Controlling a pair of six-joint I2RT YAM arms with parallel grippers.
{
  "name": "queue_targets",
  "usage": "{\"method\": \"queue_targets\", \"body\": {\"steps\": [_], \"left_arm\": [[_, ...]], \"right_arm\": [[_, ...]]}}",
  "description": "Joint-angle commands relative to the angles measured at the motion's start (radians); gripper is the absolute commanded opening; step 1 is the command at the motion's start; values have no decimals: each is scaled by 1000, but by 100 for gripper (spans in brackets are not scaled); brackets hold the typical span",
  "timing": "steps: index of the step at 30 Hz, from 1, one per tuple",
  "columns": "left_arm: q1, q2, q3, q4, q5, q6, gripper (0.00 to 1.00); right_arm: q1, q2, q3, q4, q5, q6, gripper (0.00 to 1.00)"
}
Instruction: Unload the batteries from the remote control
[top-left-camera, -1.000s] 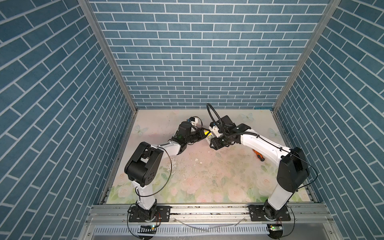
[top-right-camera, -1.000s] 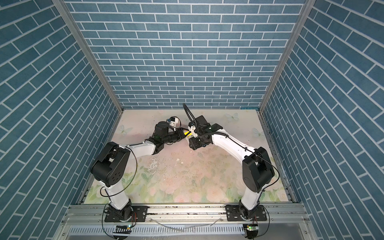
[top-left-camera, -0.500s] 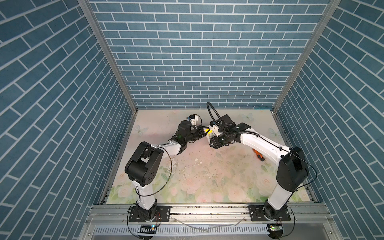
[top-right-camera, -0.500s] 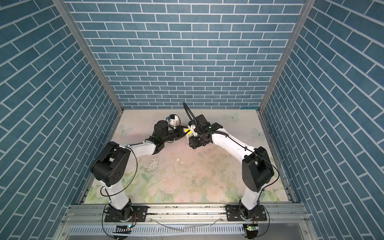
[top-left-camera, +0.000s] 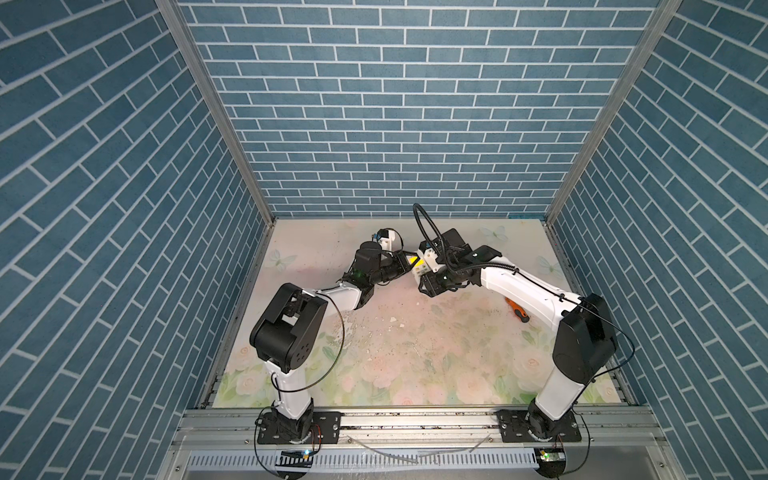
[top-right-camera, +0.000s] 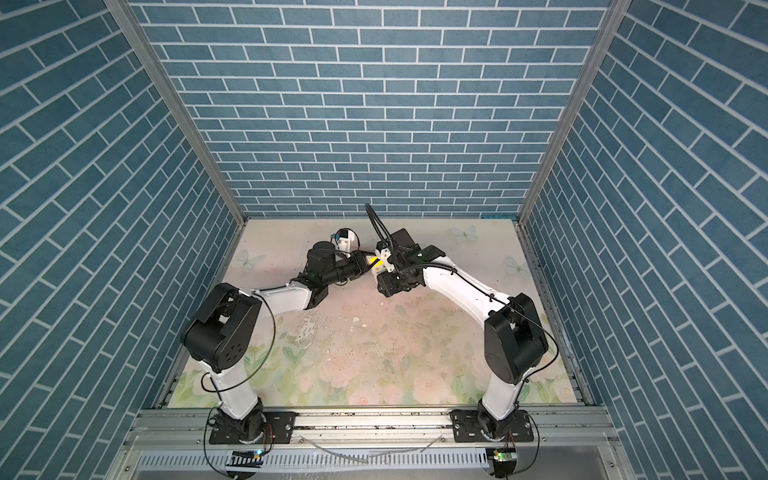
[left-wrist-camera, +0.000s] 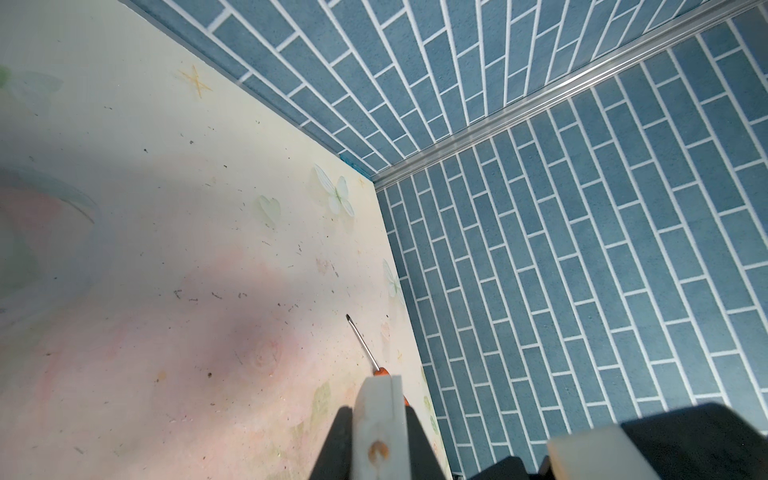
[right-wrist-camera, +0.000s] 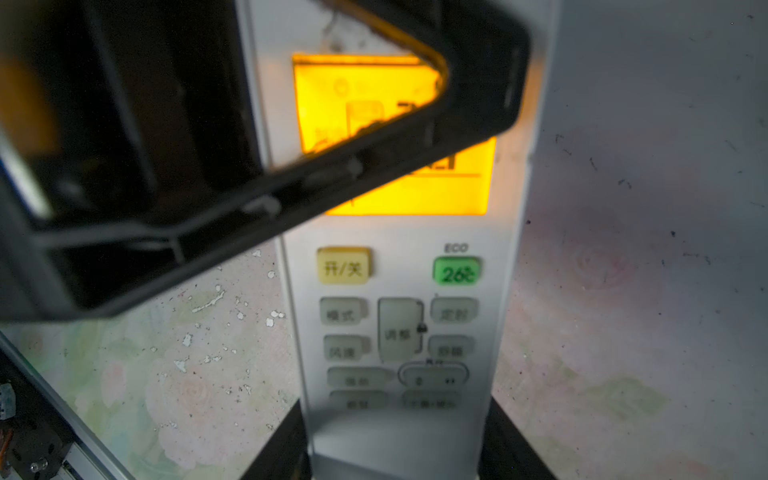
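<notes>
The right pincer (right-wrist-camera: 399, 446) grasps the white remote control (right-wrist-camera: 409, 266) above the counter (top-left-camera: 415, 357), button face showing, display lit. Its batteries are hidden from view. The left pincer (left-wrist-camera: 376, 432) is clenched on its display end.

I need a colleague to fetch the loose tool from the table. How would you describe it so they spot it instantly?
On the floral table, follow the right arm along its white forearm back toward its elbow. Lying on the table, partly hidden by it, is the screwdriver: a thin metal shaft and an orange-and-black handle, the only tool there.
</notes>
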Motion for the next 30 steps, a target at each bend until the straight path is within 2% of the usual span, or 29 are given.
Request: {"method": "queue_targets", "body": {"steps": [1,6,9,13,18,23,26,30], "left_arm": [[-3,19,-3,8,-5,20,0],[2,12,8,17,-7,18,0],[9,4,13,29,-6,8,0],[37,-12,-10,127,-8,-54,0],[70,-45,-35,226,-26,-101,0],[72,-83,-78,331,-98,-162,0],[71,-86,-100,414,-142,-206,0],[68,-79,-116,503,-176,-256,0]], "right_arm": [[5,-74,8,53,35,-6,69],[5,-138,-40,104,63,24,84],[4,-173,-60,126,63,43,86],[-15,-237,-125,194,46,119,87],[-67,-334,-273,392,-67,291,84],[-126,-403,-470,743,-162,544,78],[-152,-386,-559,961,-206,681,70],[-156,-301,-568,1143,-261,770,62]]}}
